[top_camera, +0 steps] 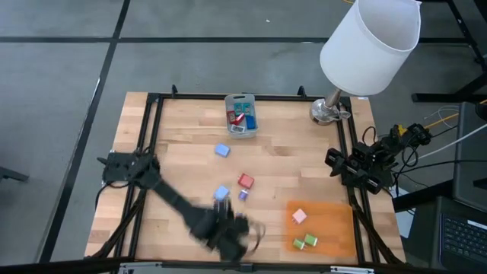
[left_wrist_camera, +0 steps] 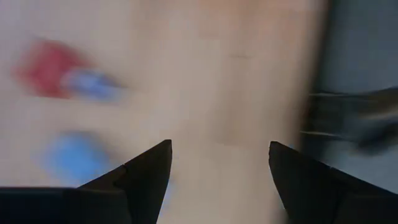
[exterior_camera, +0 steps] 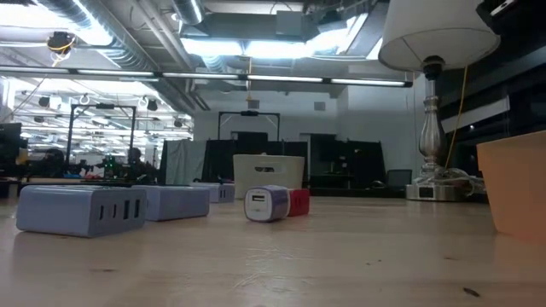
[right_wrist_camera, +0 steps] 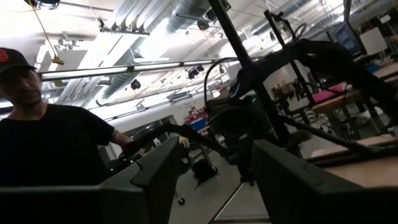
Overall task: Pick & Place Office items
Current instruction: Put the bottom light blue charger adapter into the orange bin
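My left gripper point(top_camera: 233, 228) point(left_wrist_camera: 219, 146) hangs open near the table's near edge, close to a blue block point(top_camera: 221, 192) point(left_wrist_camera: 74, 155); nothing is between its fingers. A red block point(top_camera: 245, 181) point(left_wrist_camera: 46, 68) and a small purple-white piece point(top_camera: 243, 195) point(exterior_camera: 267, 203) lie flat just beyond. Another blue block point(top_camera: 221, 151) lies farther back. A pink block point(top_camera: 299, 216) and green pieces point(top_camera: 304, 242) rest in the orange bin point(top_camera: 335, 228). The grey bin point(top_camera: 242, 114) holds red, teal and blue pieces. My right gripper point(right_wrist_camera: 214, 142) is open, folded back at the table's right edge point(top_camera: 364, 164).
A lamp with a white shade point(top_camera: 369, 38) stands on its metal base point(top_camera: 329, 110) at the far right corner. A black frame point(top_camera: 152, 137) runs along the table's sides. A person point(right_wrist_camera: 50, 124) shows in the room beyond, in the right wrist view.
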